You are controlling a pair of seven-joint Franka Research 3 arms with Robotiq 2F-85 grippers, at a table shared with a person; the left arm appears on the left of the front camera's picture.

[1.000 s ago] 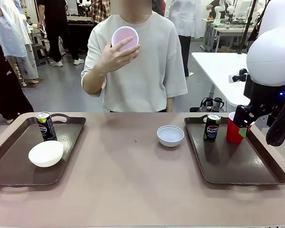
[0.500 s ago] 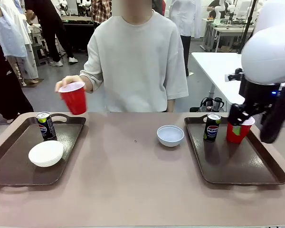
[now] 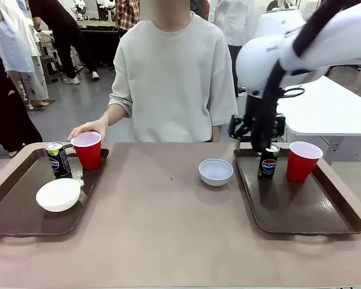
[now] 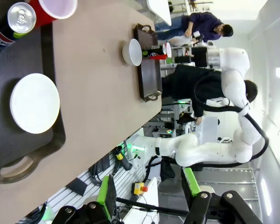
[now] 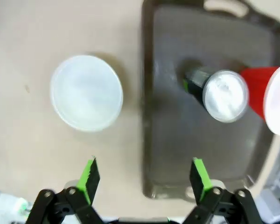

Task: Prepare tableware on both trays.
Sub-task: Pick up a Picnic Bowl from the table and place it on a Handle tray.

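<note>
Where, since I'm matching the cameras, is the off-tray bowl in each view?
Front: bowl centre-right, just left of the right tray.
Left wrist: bowl upper middle, left of that tray.
Right wrist: bowl at left, beside that tray.
Shared landmark: the right tray.

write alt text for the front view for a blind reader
A person across the table rests a hand on a red cup on the left tray, beside a can and a white bowl. The right tray holds another can and another red cup, with the right arm hanging over its far end. A second bowl sits on the table between the trays.
</note>
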